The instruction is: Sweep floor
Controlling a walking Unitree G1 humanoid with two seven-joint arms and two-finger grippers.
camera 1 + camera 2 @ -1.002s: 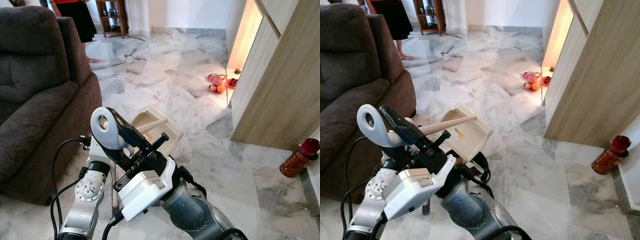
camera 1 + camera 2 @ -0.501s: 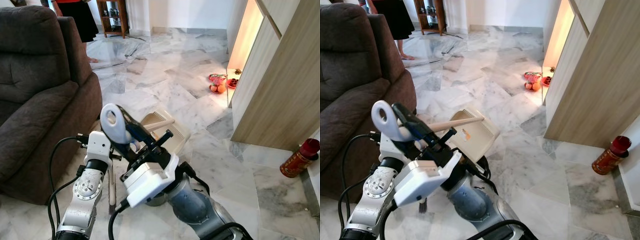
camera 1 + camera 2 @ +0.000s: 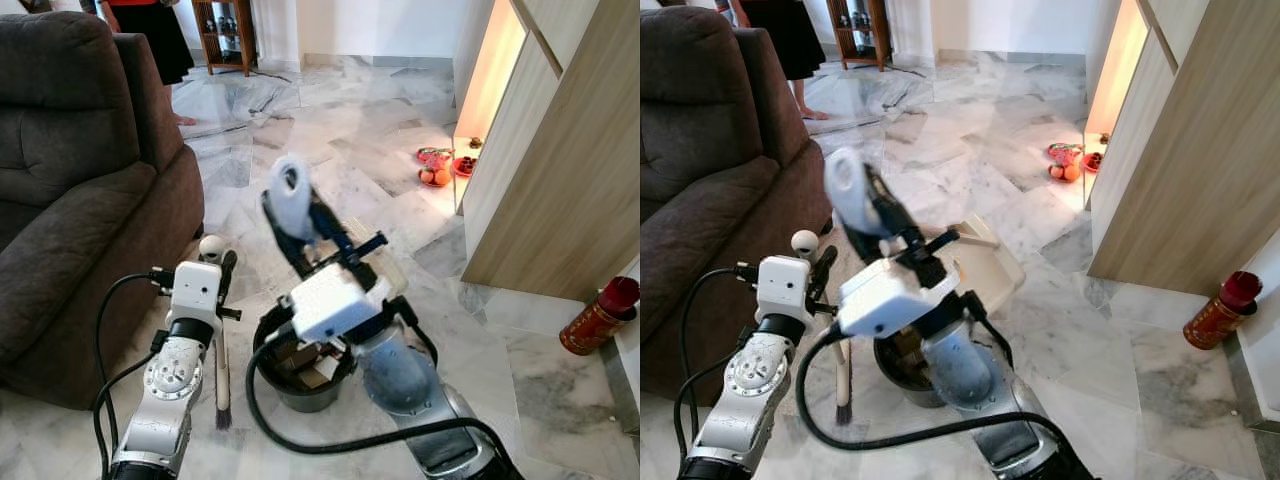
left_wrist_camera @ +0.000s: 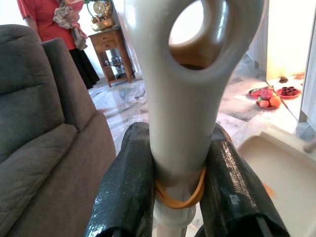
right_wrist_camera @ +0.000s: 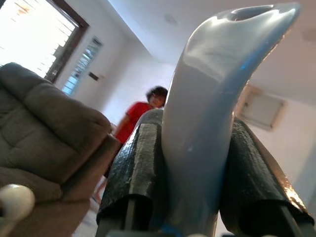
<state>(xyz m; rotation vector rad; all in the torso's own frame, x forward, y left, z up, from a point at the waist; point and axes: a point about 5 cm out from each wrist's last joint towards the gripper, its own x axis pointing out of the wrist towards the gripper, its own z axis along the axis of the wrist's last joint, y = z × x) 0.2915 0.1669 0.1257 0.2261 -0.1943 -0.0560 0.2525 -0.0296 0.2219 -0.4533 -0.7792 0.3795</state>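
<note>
My left gripper (image 3: pixel 218 268) is shut on the cream broom handle (image 4: pixel 181 108), which has an orange rubber band around it. The broom stands upright beside the sofa with its dark bristles (image 3: pixel 222 414) on the marble floor. My right gripper (image 3: pixel 892 222) is shut on the pale loop handle (image 3: pixel 290 190) of the cream dustpan (image 3: pixel 992 264). The dustpan is raised and tilted just behind a dark bin (image 3: pixel 300 380) that stands on the floor between my arms. In the right wrist view the black fingers (image 5: pixel 138 163) clamp the pale handle (image 5: pixel 202 123).
A brown sofa (image 3: pixel 70 180) fills the left side. A wooden cabinet (image 3: pixel 560 150) stands on the right, with plates of fruit (image 3: pixel 436 172) at its foot and a red canister (image 3: pixel 597 316) nearer me. A person (image 3: pixel 150 30) stands by a far shelf (image 3: pixel 225 30).
My right arm has swung forward with the dustpan, uncovering the dark bin beneath it. The left gripper stays on the upright broom.
</note>
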